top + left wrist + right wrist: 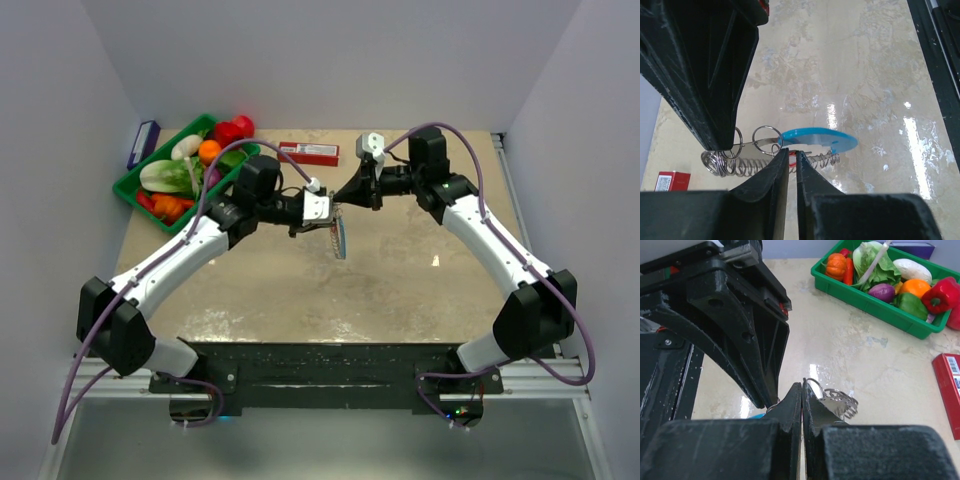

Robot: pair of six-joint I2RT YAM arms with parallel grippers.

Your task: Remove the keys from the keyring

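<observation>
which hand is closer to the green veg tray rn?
Left, narrowly. Both hands meet at the keyring, right of the green tray: the left hand on the tray's side, the right hand just beyond it.

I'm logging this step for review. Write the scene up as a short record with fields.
keyring: held in the air between the two arms
spring: silvery metal coil strung on the keyring
blue section: on the keyring, beside the coil
right gripper: fingers shut on the keyring's thin wire
left gripper: fingers at the coil, a narrow gap between them; grip unclear
green tray: far left corner, holds vegetables
red box: lying flat at the far edge
</observation>
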